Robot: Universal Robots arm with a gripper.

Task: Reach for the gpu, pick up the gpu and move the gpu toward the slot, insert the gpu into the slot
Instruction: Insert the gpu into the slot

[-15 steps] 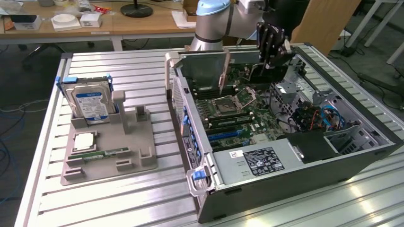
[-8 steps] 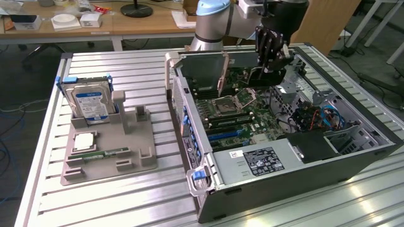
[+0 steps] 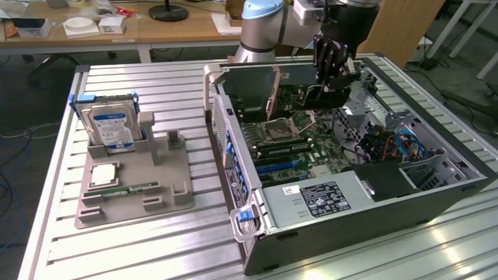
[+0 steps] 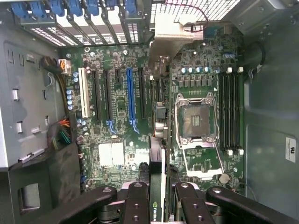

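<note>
My gripper (image 3: pixel 333 79) hangs inside the open computer case (image 3: pixel 374 221), shut on the gpu (image 3: pixel 311 99). The gpu is a thin dark card held on edge above the motherboard (image 3: pixel 311 151). In the wrist view the gpu (image 4: pixel 157 163) runs edge-on between the black fingers (image 4: pixel 138 196) of the gripper (image 4: pixel 157 189), and its pale bracket (image 4: pixel 175 30) reaches the case's rear grille. The card floats above the board beside the CPU socket (image 4: pixel 196 116). The blue slot (image 4: pixel 131 95) and a black slot (image 4: pixel 141 93) lie a little to one side of it. The card is clear of both slots.
A grey holder tray (image 3: pixel 132 181) on the slatted table carries a blue-labelled hard drive (image 3: pixel 113 128) and a green memory stick (image 3: pixel 128 189). Inside the case are the power supply (image 3: pixel 319 198), cables (image 3: pixel 389 146) and blue-tabbed slot covers (image 4: pixel 74 9). A desk (image 3: pixel 93 29) stands behind.
</note>
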